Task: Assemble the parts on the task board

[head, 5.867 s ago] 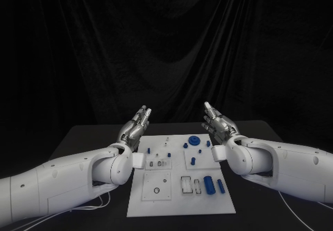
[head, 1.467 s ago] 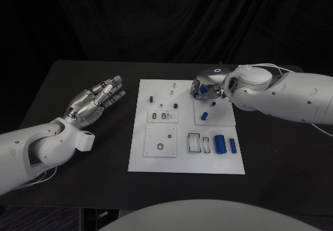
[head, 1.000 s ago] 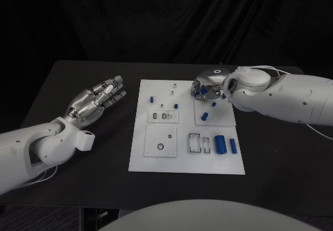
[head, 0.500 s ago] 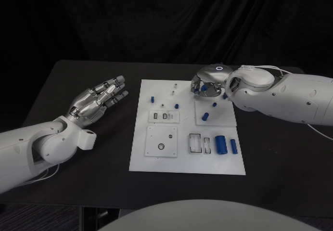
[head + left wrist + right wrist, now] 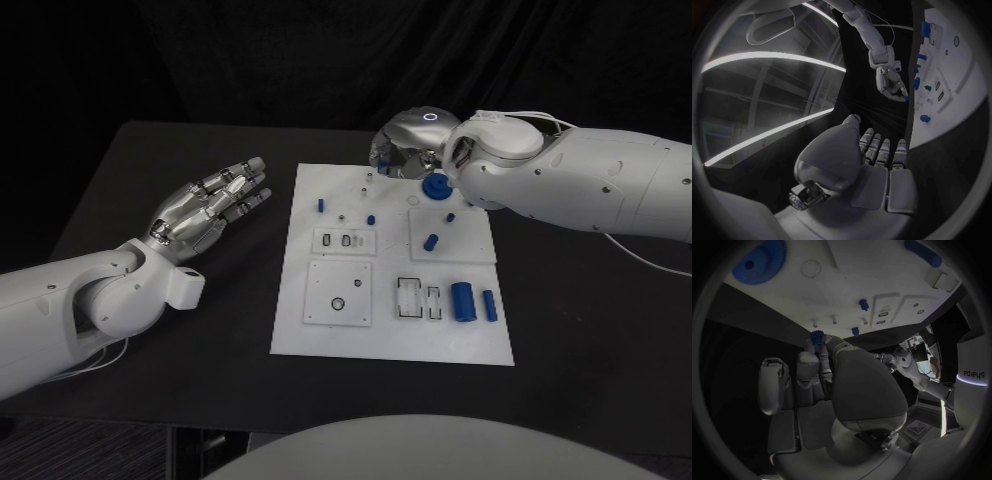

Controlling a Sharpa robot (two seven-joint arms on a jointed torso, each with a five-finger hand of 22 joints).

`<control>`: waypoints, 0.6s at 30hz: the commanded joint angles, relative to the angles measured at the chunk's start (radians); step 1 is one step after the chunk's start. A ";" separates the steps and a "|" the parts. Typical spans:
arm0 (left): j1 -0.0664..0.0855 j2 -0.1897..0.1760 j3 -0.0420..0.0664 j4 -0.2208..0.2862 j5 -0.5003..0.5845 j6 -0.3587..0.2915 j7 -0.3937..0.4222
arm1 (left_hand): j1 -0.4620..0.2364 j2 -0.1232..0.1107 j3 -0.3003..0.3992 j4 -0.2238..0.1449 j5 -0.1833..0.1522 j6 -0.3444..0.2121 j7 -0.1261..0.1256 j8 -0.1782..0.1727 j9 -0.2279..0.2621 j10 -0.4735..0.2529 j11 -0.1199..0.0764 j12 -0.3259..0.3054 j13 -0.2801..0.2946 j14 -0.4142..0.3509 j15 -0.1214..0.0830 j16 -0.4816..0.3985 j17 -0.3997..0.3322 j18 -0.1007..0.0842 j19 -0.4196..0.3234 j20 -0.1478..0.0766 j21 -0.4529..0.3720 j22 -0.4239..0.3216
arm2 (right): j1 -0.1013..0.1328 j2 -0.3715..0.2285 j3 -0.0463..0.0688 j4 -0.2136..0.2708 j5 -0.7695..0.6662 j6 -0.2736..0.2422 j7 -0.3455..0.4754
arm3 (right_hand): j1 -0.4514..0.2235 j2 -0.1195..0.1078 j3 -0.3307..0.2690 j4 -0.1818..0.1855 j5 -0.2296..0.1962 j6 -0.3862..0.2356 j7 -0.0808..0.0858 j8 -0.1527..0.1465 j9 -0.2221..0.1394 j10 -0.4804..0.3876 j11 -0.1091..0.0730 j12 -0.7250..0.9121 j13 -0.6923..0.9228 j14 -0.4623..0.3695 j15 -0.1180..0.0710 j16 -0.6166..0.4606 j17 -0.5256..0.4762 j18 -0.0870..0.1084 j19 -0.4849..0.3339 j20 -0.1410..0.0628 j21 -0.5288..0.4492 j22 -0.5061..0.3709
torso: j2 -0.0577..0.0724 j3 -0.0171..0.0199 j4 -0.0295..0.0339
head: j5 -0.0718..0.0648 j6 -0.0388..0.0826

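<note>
The white task board [image 5: 389,330] lies mid-table. My right hand [image 5: 404,150] hovers over the board's far edge and pinches a small blue toothed part [image 5: 817,337] at its fingertips; the left wrist view also shows that right hand [image 5: 892,85]. A large blue gear [image 5: 434,186] sits on the board just beside the hand, and the right wrist view shows this gear [image 5: 759,262] too. Short blue pegs [image 5: 433,240] stand mid-board, and two blue cylinders [image 5: 462,301] lie near the right edge. My left hand [image 5: 209,205] is held open, fingers spread, left of the board.
Bare black table [image 5: 159,150] surrounds the board on all sides. Rectangular slots [image 5: 418,298] and a plate with a round hole [image 5: 338,304] occupy the board's near half. A white cable [image 5: 635,255] trails by my right arm.
My right hand has come down from above the board's far right and moved toward the far edge, holding a small blue part and uncovering the large blue gear. My left hand has moved sideways and down.
</note>
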 commanded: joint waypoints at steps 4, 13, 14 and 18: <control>0.001 0.005 0.001 -0.002 0.000 0.015 0.091 | 0.012 0.002 0.009 -0.007 0.008 0.008 0.001 0.000 0.001 0.004 0.004 0.008 0.001 0.000 0.007 0.005 0.002 0.015 0.002 0.005 0.006 0.002 | -0.001 0.056 0.001 -0.068 0.053 0.052 0.025 | 0.007 0.001 0.006 -0.004 -0.002 -0.031 0.011 -0.010 0.022 -0.002 0.008 -0.013 -0.002 -0.007 0.007 -0.005 -0.010 -0.008 -0.003 0.005 -0.004 0.069 | 0.010 -0.0023 0.0097 | -0.010 0.000; 0.001 0.012 0.001 -0.007 0.000 0.015 0.093 | 0.012 0.002 0.013 -0.009 0.012 0.008 0.000 0.000 0.001 0.005 0.005 0.009 0.001 -0.002 0.006 0.004 0.001 0.015 -0.001 0.005 0.004 0.001 | -0.003 0.098 0.002 -0.120 0.059 0.070 0.022 | 0.004 0.000 0.006 -0.002 -0.007 -0.045 0.017 -0.015 0.032 -0.004 0.010 -0.018 -0.001 -0.009 0.010 -0.004 -0.007 -0.008 -0.004 0.007 -0.005 0.069 | 0.015 -0.0029 0.0166 | -0.022 0.000; 0.001 0.012 0.001 -0.007 0.000 0.015 0.093 | 0.012 0.002 0.013 -0.009 0.012 0.008 0.000 0.000 0.001 0.005 0.005 0.009 0.001 -0.002 0.006 0.004 0.001 0.015 -0.001 0.005 0.004 0.001 | -0.003 0.100 0.002 -0.122 0.059 0.073 0.021 | 0.004 0.000 0.006 -0.002 -0.007 -0.045 0.017 -0.015 0.032 -0.004 0.010 -0.018 -0.001 -0.009 0.010 -0.004 -0.007 -0.008 -0.004 0.007 -0.005 0.069 | 0.016 -0.0030 0.0172 | -0.023 0.000; 0.001 0.014 0.001 -0.008 0.000 0.015 0.092 | 0.012 0.002 0.015 -0.010 0.013 0.010 0.000 0.000 0.001 0.006 0.005 0.010 0.002 -0.002 0.006 0.004 0.001 0.016 0.000 0.004 0.005 0.001 | -0.003 0.103 0.002 -0.129 0.060 0.087 0.013 | 0.002 0.000 0.006 -0.001 -0.012 -0.047 0.016 -0.015 0.038 -0.007 0.012 -0.021 -0.002 -0.010 0.011 -0.006 -0.009 -0.007 -0.006 0.008 -0.007 0.067 | 0.019 -0.0039 0.0200 | -0.025 0.000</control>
